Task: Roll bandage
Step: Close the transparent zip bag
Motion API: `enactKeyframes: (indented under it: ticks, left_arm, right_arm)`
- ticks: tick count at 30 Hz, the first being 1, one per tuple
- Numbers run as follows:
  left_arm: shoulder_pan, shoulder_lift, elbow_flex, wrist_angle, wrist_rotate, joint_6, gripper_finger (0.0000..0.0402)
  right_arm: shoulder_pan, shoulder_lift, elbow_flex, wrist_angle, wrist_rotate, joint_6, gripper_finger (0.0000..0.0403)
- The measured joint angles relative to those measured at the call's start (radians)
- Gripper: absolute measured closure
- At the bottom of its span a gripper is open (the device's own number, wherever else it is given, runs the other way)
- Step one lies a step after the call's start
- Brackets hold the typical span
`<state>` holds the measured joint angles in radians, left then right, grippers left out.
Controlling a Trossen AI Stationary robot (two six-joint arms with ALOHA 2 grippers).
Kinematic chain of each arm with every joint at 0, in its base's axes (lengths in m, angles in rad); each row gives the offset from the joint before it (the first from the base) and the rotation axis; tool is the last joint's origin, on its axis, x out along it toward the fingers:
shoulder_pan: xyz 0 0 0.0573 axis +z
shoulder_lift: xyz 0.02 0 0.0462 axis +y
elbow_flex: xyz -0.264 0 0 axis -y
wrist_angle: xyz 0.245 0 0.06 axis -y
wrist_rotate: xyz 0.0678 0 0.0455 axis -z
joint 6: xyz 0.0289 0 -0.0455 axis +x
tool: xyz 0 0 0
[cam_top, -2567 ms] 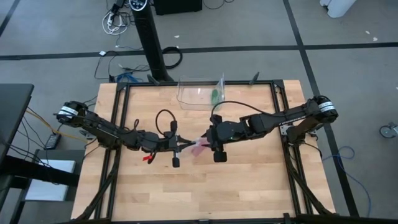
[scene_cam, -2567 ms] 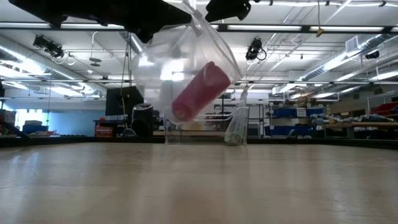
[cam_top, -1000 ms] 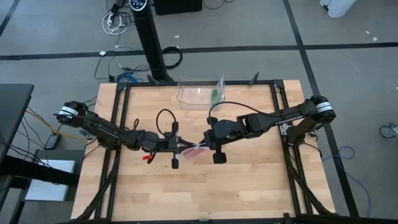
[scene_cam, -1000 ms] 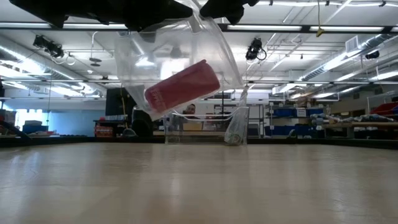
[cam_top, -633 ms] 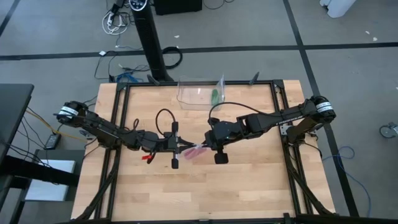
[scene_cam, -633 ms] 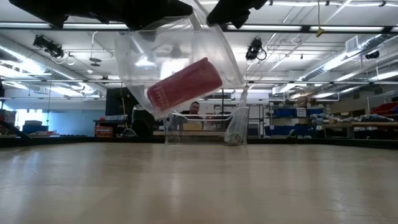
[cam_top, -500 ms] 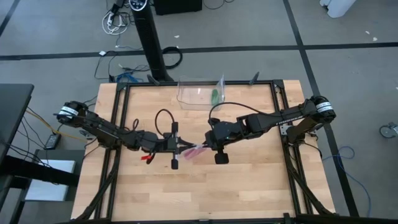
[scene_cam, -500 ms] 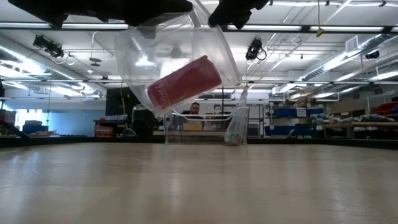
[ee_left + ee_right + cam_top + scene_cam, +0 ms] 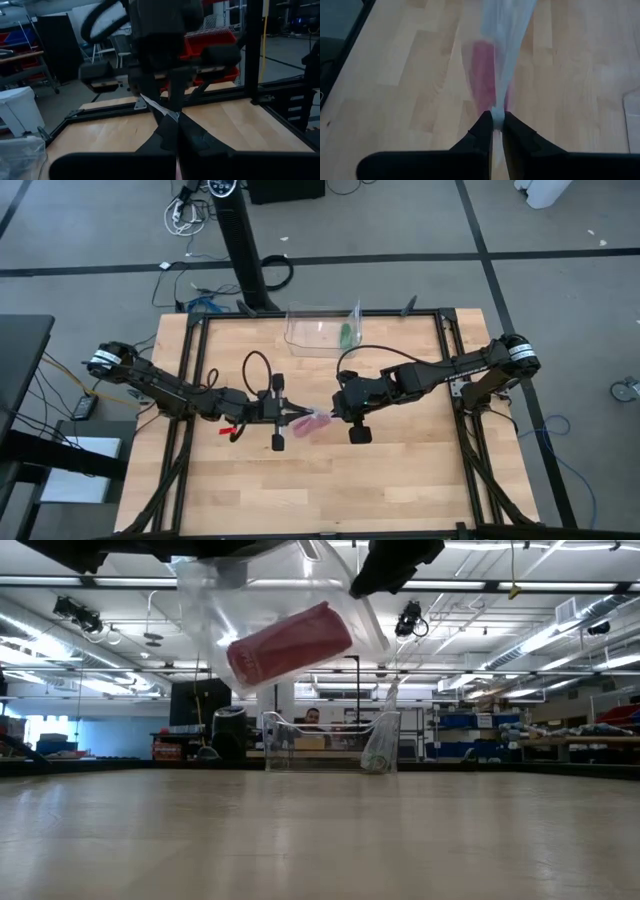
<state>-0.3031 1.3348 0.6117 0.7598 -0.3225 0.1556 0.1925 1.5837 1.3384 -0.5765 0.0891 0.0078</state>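
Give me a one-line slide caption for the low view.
A rolled pink bandage hangs tilted inside a clear plastic bag, held in the air above the wooden table by both grippers.

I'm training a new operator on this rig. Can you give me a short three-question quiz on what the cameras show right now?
1. True or false: the pink bandage roll rests on the table.
2. What encloses the roll? A) a clear plastic bag B) a cardboard box C) nothing
3. Which grippers pinch that bag?

Key:
1. False; it hangs in the air above the wood.
2. A.
3. Both: the left gripper and the right gripper are each shut on an edge of the bag, facing each other at mid-table.
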Motion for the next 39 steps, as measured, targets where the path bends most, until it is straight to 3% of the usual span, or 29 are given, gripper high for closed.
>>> enactKeyframes:
  ticks: [39]
  left_arm:
    - [-0.008, -0.002, 0.002, 0.03, 0.002, 0.023, 0.0401]
  right_arm:
    - [0.009, 0.002, -0.001, -0.165, 0.03, 0.067, 0.0374]
